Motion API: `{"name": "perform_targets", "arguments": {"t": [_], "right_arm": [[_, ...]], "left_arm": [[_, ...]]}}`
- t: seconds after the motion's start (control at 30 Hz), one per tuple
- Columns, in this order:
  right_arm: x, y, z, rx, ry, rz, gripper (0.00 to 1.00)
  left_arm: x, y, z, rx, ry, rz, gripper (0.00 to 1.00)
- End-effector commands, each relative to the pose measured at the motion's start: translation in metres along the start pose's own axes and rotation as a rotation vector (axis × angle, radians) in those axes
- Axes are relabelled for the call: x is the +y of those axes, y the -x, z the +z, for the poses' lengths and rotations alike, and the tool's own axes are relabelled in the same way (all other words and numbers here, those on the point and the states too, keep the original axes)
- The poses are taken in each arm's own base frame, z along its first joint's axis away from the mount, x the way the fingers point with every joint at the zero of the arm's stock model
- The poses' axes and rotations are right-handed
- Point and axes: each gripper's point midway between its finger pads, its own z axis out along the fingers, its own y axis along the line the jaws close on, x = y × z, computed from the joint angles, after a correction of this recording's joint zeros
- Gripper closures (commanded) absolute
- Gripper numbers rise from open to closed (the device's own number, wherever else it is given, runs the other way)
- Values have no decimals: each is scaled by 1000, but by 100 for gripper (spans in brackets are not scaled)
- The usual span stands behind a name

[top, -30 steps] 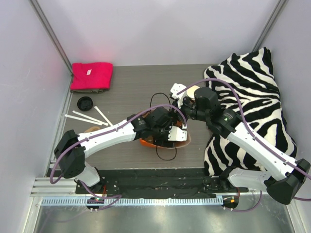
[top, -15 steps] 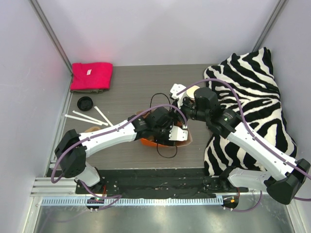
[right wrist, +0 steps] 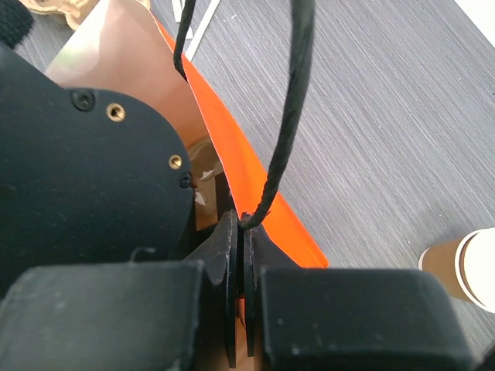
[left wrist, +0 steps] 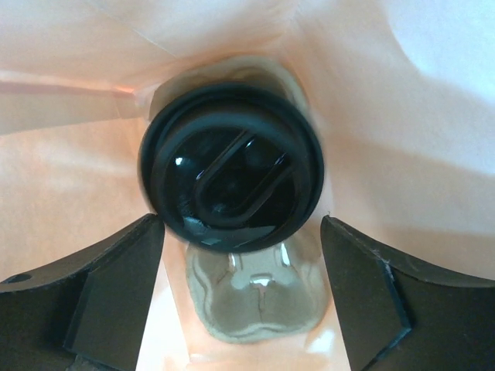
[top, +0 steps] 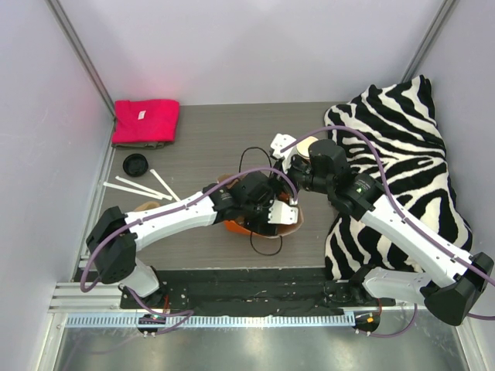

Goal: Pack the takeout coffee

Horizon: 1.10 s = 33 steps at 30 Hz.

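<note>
The orange bag (top: 236,226) sits in the middle of the tabletop (top: 209,139), and both arms meet at it. The takeout coffee (left wrist: 232,166) is down inside the bag. It stands up straight, and I can see its round black lid from above, with the pale paper walls of the bag all around it.

The left hand (left wrist: 241,226) is inside the bag too, just above the cup. Its two fingers (left wrist: 100,294) are spread wide, one on each side of the lid. It is not holding anything. I cannot tell if the tips touch the rim of the lid.

The right hand (right wrist: 244,224) is at the far edge of the bag. It is pinched tight on the bag's thin black cord handle (right wrist: 290,100), which loops up from between its fingers. A second cord loop (top: 267,249) lies flat on the tabletop at the near side of the bag.

Just past the bag on the far right stands an open paper cup (right wrist: 464,267), brown outside and white inside. A zebra-striped cloth (top: 402,154) is piled up to the right of the bag. Far to the left of the bag are a folded red cloth (top: 145,121), a loose black lid (top: 135,164) and some thin white sticks (top: 139,185).
</note>
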Motion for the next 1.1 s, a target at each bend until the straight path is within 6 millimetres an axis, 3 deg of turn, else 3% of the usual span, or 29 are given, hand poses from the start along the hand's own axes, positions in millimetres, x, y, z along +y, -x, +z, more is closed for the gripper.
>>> {"name": "perform_targets", "arguments": {"t": [0.0,0.17,0.73,1.07], "right_arm": [[5,-6,-6,21,8,-2,99],[3,-8,-4,25,-3,-3,99],[-7,-5,-1,28,-45,12,99],[-13,-2,1,26,-54,11,99]], "left_arm": [[19,20,-34,-48,62,-40,12],[14,19,-38,-39,54,-17,6],[-3,16,-48,-30,56,92,7],[0,15,-54,-27,93,104,7]]}}
